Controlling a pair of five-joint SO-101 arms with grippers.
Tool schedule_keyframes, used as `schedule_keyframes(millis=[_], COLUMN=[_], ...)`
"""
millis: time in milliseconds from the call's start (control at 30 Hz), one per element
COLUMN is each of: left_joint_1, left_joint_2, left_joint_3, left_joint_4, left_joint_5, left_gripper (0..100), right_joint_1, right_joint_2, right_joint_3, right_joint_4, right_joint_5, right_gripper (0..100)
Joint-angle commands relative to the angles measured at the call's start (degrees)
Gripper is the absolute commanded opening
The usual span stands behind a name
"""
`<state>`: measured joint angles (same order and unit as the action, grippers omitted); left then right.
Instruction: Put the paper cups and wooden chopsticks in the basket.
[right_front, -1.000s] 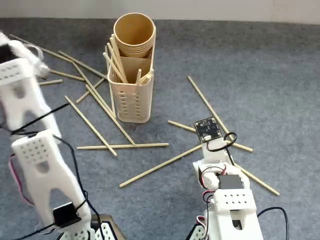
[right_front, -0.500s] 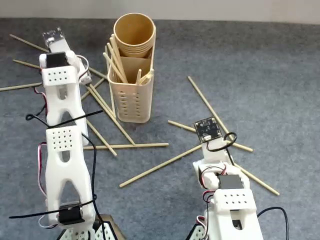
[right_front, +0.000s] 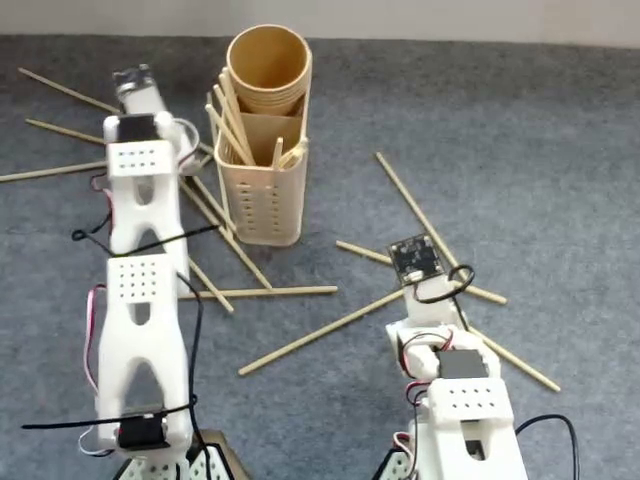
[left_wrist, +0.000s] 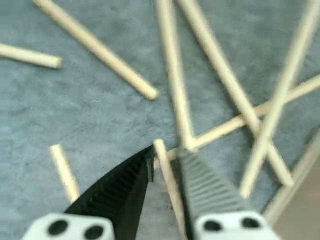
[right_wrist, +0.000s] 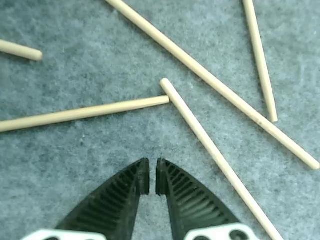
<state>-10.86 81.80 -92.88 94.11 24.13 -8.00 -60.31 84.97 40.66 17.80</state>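
A perforated cream basket (right_front: 262, 200) stands at the back middle of the grey carpet. It holds stacked paper cups (right_front: 268, 62) and several wooden chopsticks (right_front: 232, 125). More chopsticks (right_front: 322, 329) lie scattered around it. My left arm (right_front: 140, 165) stretches to the far left of the basket. In the left wrist view my left gripper (left_wrist: 165, 156) is closing on a chopstick (left_wrist: 169, 177), low over a crossed pile of sticks (left_wrist: 225, 80). My right gripper (right_wrist: 149, 176) is shut on nothing, just above the carpet beside a chopstick end (right_wrist: 167, 86).
The right arm (right_front: 440, 340) sits at the front right, over several chopsticks (right_front: 480, 292). Loose sticks (right_front: 60, 88) lie at the far left. The carpet to the right of the basket is open room.
The left arm has swung in from the left edge and moved right toward the basket. Right arm unchanged.
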Motion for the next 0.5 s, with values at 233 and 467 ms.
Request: schedule_keyframes(millis=[233, 467], left_joint_1=[-5.49, -5.49], left_joint_2=[-2.59, -25.71], left_joint_3=[-2.77, -2.59], left_joint_4=[3.69, -3.25], left_joint_5=[0.00, -4.31], left_gripper=[0, 0], right_joint_1=[-0.31, -0.31], right_joint_2=[-0.84, -0.84], right_joint_3=[-0.31, -0.31], right_joint_4=[-0.75, -0.75], right_joint_5=[0.79, 0.79], right_gripper=[5.3, 5.3])
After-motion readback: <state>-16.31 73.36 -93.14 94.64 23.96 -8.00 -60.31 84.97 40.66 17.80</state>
